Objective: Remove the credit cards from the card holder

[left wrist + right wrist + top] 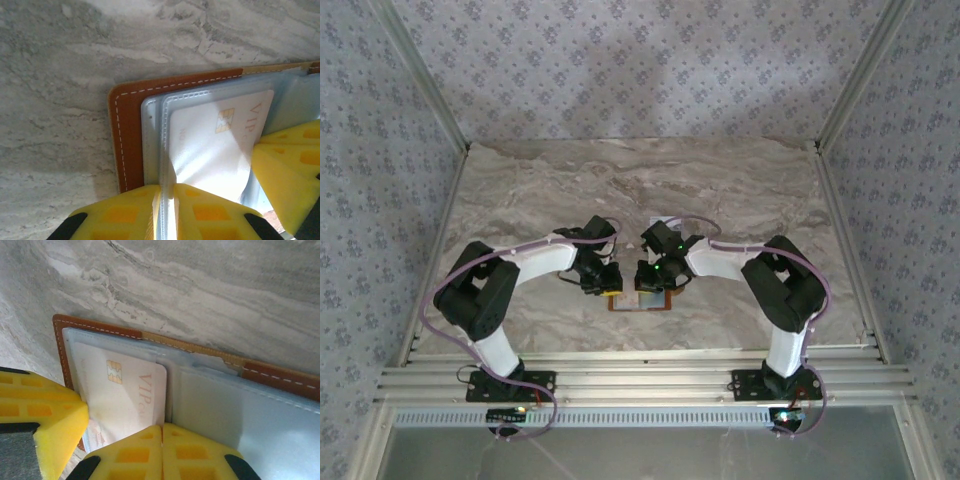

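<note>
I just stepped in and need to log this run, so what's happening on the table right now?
Both arms are working on the open brown card holder, which lies flat on the marble table. The left end effector is partly open around the edge of a clear sleeve, apparently steadying the holder. The right end effector is closed at the edge of the white credit card marked VIP, apparently gripping it. The card sits in its sleeve, not yet out.
</note>
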